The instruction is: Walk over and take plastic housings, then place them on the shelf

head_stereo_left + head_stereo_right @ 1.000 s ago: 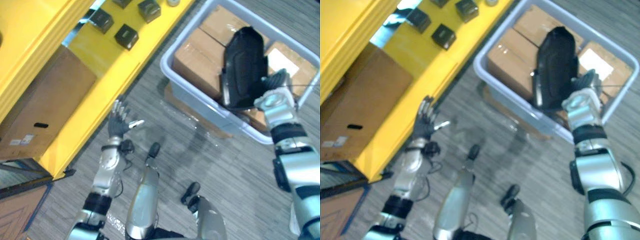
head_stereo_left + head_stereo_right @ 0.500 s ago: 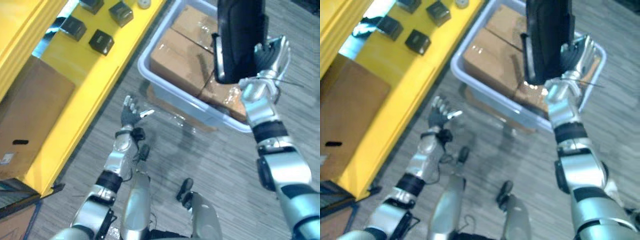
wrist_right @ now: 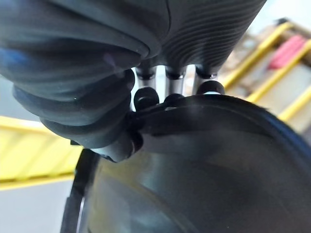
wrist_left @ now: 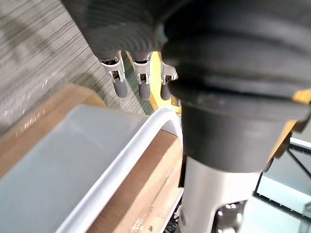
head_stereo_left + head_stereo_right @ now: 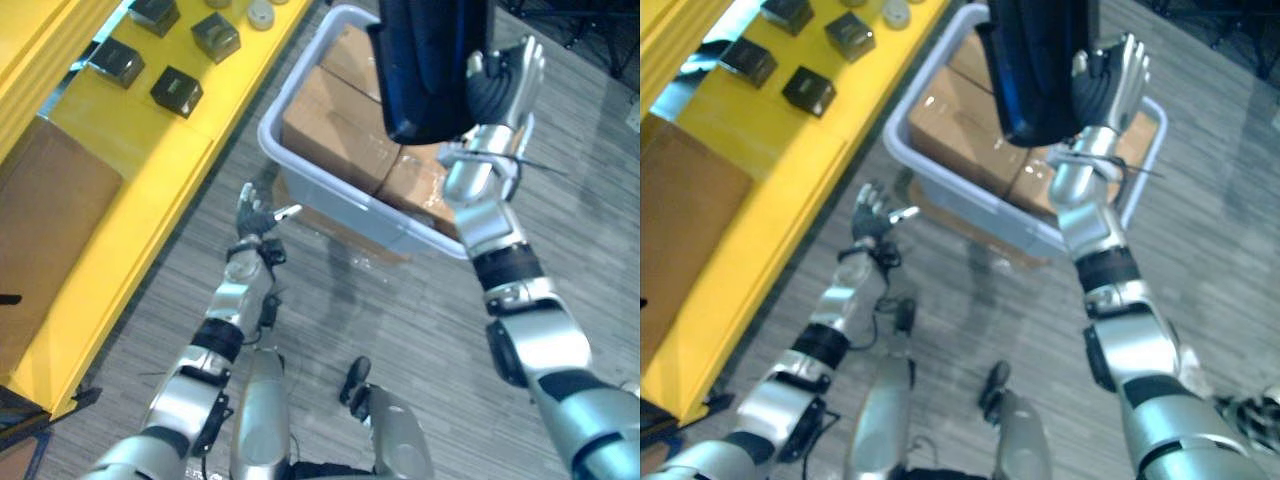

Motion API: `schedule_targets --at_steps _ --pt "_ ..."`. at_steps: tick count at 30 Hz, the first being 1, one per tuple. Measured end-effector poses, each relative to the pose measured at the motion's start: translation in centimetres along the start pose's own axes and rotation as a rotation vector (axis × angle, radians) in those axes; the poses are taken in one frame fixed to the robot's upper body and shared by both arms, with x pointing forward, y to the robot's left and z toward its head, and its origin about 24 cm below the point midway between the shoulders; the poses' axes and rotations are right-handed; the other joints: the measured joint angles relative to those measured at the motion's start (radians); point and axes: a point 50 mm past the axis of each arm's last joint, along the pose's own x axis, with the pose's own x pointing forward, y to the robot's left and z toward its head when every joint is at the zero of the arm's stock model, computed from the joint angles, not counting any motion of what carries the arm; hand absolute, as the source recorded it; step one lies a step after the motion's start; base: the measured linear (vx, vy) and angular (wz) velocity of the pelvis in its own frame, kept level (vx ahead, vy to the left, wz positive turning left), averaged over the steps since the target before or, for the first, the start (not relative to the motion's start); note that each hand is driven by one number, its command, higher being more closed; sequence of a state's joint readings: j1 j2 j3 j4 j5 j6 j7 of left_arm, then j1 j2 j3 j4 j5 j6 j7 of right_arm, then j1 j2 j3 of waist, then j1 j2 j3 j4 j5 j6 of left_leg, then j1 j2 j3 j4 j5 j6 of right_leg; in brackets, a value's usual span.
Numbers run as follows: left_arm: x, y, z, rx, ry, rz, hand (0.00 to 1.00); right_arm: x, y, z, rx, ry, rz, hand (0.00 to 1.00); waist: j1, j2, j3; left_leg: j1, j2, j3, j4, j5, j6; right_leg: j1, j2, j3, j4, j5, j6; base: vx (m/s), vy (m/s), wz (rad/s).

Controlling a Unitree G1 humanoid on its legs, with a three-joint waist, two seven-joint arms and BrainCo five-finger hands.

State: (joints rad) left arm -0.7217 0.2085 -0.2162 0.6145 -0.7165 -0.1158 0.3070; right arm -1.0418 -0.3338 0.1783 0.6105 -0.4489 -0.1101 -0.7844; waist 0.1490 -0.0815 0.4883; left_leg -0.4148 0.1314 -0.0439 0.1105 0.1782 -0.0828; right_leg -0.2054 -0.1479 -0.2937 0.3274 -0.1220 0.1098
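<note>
Your right hand [image 5: 497, 90] pinches the housing [image 5: 430, 60], long axis twelve-to-six; shelf [image 5: 170, 160] lies at ten o'clock; left hand [image 5: 256, 212] open.

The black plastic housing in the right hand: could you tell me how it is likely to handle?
It is probably stiff: the black plastic housing holds its curved shape though the right hand pinches only its rim. Being a thin hollow shell, it looks light. Its glossy surface may slip in that grip.

light: bright, even | glare: sheen on taped boxes [image 5: 330, 130] in bin [image 5: 330, 195] | shadows: soft, faint
</note>
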Motion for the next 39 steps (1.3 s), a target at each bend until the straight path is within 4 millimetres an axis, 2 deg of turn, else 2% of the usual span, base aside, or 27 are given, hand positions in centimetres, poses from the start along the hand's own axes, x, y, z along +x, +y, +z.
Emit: schedule_targets --at_steps 6,13,19,28,33,39 --pt "0.4 -0.3 -0.3 -0.099 0.059 -0.045 0.0 -2.2 1.5 0.8 0.039 -0.047 0.058 1.0 -0.003 -0.012 -0.001 0.045 -0.006 0.005 -0.027 0.013 0.001 0.035 -0.006 0.0 -0.007 0.001 0.002 0.01 -0.002 0.02" --pt "0.3 -0.6 -0.5 -0.252 0.084 -0.12 0.0 -4.2 2.6 3.0 0.101 -0.17 0.112 1.0 -0.024 -0.021 0.0 0.075 -0.011 0.022 -0.053 0.025 0.007 0.045 -0.009 0.01 -0.007 0.002 0.003 0.01 -0.004 -0.03" --pt "0.1 -1.5 -0.5 -0.361 0.056 -0.156 0.0 -5.5 2.9 3.1 0.101 -0.195 0.147 1.0 -0.028 -0.024 0.0 0.085 -0.011 0.025 -0.072 0.031 0.006 0.047 -0.008 0.015 -0.013 0.001 0.003 0.01 -0.007 -0.02" --pt "0.0 -1.5 0.5 -0.515 -0.078 -0.163 0.0 -7.2 4.0 3.4 0.109 -0.198 0.218 1.0 -0.032 -0.024 0.0 0.085 -0.012 0.024 -0.075 0.035 0.002 0.047 -0.009 0.014 -0.014 0.001 0.003 0.01 -0.005 0.0" --pt "-0.1 -1.9 0.8 -0.62 -0.117 -0.212 0.0 -7.5 4.1 3.5 0.116 -0.191 0.222 1.0 -0.033 -0.024 0.0 0.085 -0.015 0.022 -0.077 0.035 0.004 0.046 -0.011 0.013 -0.011 -0.001 0.005 0.0 0.0 0.0" --pt "-0.3 -2.7 1.3 -0.635 -0.14 -0.268 0.0 -8.6 4.5 3.4 0.124 -0.187 0.259 1.0 -0.037 -0.024 0.0 0.084 -0.021 0.023 -0.084 0.04 0.007 0.037 -0.018 0.014 -0.003 -0.005 0.01 0.01 -0.003 0.0"
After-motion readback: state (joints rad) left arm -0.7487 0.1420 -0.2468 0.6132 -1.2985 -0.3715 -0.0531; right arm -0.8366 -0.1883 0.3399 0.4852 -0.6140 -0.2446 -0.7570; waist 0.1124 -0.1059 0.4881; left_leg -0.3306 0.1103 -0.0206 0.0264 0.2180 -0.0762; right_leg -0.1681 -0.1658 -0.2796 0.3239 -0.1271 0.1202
